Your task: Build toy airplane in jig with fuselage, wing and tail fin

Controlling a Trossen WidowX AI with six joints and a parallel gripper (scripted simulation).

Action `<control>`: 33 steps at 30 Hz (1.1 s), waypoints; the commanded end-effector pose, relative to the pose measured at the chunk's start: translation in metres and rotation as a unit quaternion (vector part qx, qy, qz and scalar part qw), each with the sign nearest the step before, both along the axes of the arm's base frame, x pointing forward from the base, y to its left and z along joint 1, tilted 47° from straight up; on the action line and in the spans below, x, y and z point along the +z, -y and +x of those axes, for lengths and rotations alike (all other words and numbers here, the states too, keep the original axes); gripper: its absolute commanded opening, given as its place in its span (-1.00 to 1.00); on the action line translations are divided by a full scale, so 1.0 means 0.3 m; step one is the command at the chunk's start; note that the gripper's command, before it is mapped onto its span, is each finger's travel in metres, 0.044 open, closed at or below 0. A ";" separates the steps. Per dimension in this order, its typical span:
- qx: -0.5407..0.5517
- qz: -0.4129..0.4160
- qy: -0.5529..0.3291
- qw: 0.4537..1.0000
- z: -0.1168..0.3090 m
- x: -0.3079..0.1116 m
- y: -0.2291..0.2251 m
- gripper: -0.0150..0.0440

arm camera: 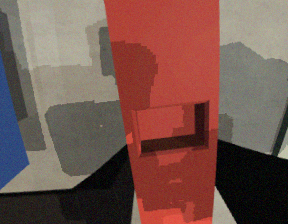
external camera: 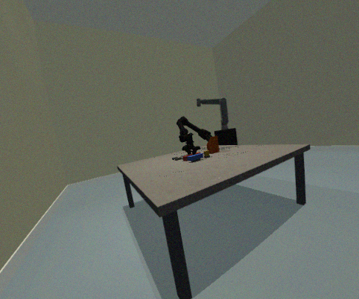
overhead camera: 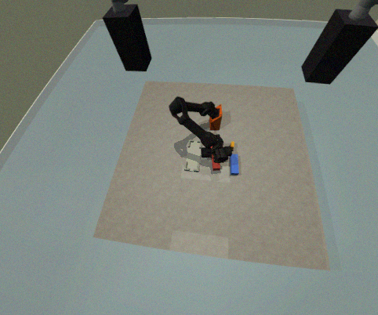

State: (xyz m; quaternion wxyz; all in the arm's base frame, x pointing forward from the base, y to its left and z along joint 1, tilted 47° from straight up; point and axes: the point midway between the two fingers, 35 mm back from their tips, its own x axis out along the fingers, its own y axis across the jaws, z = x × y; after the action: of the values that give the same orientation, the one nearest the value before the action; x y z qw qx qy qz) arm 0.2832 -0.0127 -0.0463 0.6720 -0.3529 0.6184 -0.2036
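Observation:
The red fuselage (overhead camera: 216, 166) (external camera: 185, 158) (arm camera: 165, 60) lies on the table beside the jig, its rectangular socket facing up in the wrist view. My gripper (overhead camera: 217, 156) (external camera: 191, 152) (arm camera: 165, 143) points down over it, with one finger against each long side just behind that socket; it is shut on the fuselage. The fingertips are hidden beside the fuselage. The pale jig cradle (overhead camera: 192, 165) is empty, on the left in the top view. The blue wing (overhead camera: 234, 164) (external camera: 194, 158) (arm camera: 7, 115) lies on the fuselage's other side. The yellow tail fin (overhead camera: 232, 145) (external camera: 206, 153) stands behind the wing.
The orange arm base (overhead camera: 215, 124) (external camera: 213, 145) stands behind the parts, and the arm arches from it over the jig side. The wing lies close beside the gripper. Two black pedestals (overhead camera: 129, 43) (overhead camera: 332, 51) with grey arms stand off the table.

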 end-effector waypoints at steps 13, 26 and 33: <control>0.002 0.004 -0.002 1.000 0.002 0.065 -0.088 -0.49; 0.003 0.007 -0.002 1.000 -0.013 0.151 -0.186 -0.49; 0.002 0.006 -0.003 1.000 -0.029 0.203 -0.236 -0.49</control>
State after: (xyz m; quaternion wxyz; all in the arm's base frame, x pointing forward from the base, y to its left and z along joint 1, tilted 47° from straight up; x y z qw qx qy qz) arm 0.2747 0.0519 0.0085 0.6702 -0.3536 0.6218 -0.1976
